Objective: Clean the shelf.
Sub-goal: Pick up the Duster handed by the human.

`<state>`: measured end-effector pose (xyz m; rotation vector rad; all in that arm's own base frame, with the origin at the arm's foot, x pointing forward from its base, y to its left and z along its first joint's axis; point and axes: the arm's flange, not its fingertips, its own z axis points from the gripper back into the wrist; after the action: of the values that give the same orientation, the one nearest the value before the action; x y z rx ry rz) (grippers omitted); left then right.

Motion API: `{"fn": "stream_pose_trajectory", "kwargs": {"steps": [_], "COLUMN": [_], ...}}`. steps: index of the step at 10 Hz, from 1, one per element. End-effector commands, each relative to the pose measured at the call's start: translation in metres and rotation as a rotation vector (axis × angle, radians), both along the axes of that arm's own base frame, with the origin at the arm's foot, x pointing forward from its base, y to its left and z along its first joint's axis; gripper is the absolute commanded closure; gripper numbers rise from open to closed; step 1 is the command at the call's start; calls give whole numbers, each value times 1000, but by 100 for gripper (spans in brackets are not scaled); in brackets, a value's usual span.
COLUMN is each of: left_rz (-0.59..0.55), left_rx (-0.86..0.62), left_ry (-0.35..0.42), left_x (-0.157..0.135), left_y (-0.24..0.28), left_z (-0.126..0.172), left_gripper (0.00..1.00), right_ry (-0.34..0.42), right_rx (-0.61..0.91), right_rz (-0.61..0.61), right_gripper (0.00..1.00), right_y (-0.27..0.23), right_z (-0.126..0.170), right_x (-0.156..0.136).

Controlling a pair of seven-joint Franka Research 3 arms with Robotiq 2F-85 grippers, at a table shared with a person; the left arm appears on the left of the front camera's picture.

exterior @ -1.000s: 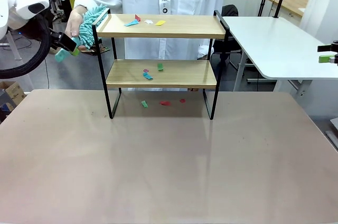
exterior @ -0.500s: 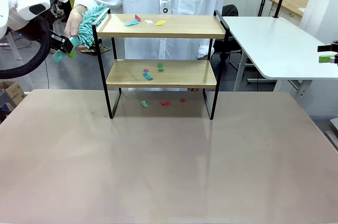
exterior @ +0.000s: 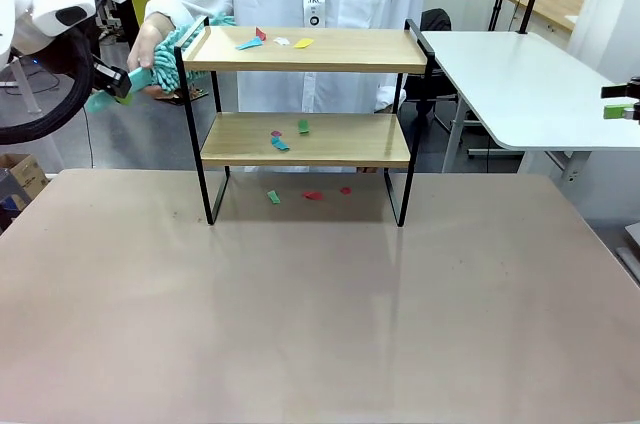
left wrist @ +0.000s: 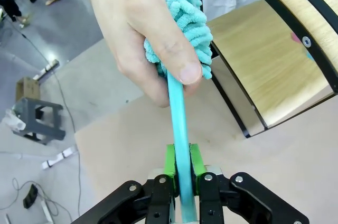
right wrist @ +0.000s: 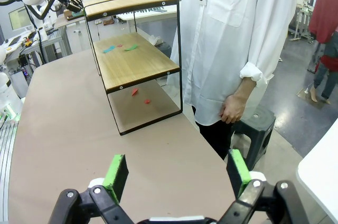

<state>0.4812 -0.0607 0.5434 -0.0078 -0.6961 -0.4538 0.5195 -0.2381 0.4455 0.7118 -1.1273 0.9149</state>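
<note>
Tan surface point(exterior: 320, 324): carries the shelf point(exterior: 345, 141) at its far middle; coloured scraps point(exterior: 313, 195) lie under it and on both boards.
Right jaws: spread wide, empty, well off to the right.
Left jaws: clenched on the teal duster point(left wrist: 177, 113) handle, beside the top board's left rail.
Person's hand point(left wrist: 132, 28): grips the fluffy head. Best to wait for its release, then sweep level, clearing the rail.

the shelf point(exterior: 350, 144) stands on the far part of the tan table point(exterior: 320, 324). its top board point(exterior: 370, 49) carries teal, red, white and yellow scraps point(exterior: 248, 44). the lower board point(exterior: 240, 139) carries a few small pieces point(exterior: 303, 126), and green and red bits point(exterior: 313, 195) lie on the table beneath it.
</note>
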Motion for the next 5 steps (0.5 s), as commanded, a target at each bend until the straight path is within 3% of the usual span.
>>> {"fn": "stream_pose_trajectory", "kwargs": {"steps": [1,3,4,5], "left_rz": [58,95,30,30], "left_rx": [18,9,9,9], "left_ry": [-26,-85,-15,-15], "left_x": [-2,-2,1,1], "left_y": [-2,7,2,2], "left_z": [2,6,2,2], "left_gripper": [100,100,89,89], "right_ry": [-4,-4,-4,-4], "right_rx": [-7,-7,-7,-7], "right_rz": [-5,-5,-5,-5], "right_gripper": [0,0,0,0], "right_y": [1,1,1,1], "right_z": [1,1,1,1], "right_x": [1,1,1,1]}}
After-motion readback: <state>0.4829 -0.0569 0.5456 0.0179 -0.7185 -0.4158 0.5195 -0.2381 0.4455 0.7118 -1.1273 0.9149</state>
